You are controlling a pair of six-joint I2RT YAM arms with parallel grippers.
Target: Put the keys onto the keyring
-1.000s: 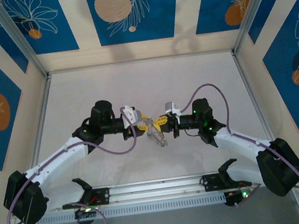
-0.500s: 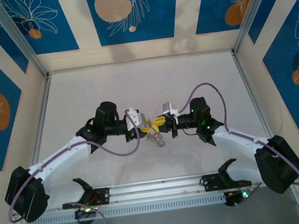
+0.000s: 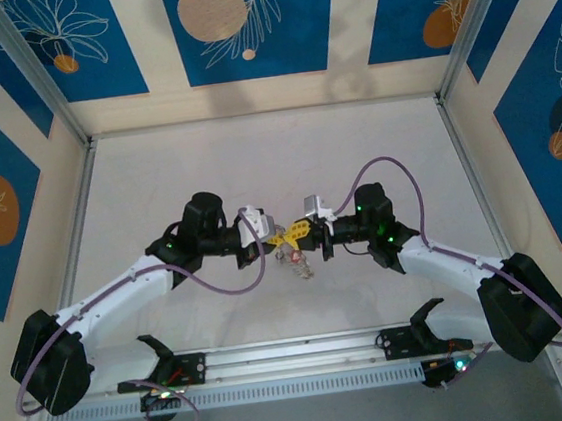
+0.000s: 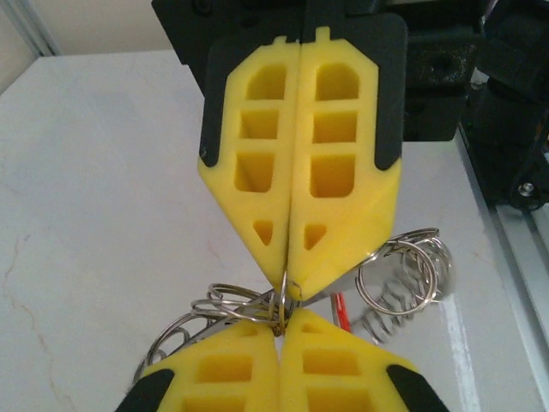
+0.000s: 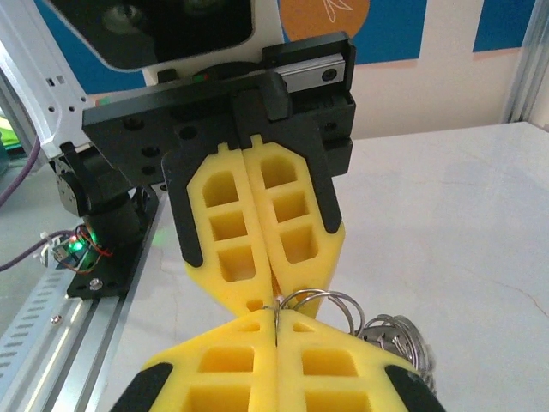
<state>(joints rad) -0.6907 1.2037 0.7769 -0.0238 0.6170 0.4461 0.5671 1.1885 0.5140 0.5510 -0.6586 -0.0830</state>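
- The left gripper is closed. Its two yellow fingers lie flat against each other and pinch a thin wire loop of the keyring at their very tips.
- The right gripper is directly opposite, tip to tip with the left one and almost touching it. It is closed too, and the same small loop passes into the seam of its fingers.
- The rest of the keyring hangs beside and under the two tips as a bunch of silvery wire rings. Some rings are to one side of the left fingers, and more rings with a spring-like coil are to the other side.
- A small red tag shows between the right gripper's fingers and the coil, close under the tips.
- The keys are too small to tell among the rings.
- Below the hands is the white marbled table. The bunch seems to hang above it, but I cannot tell if it touches.
- Behind the left gripper, in the right wrist view, stands an aluminium rail.
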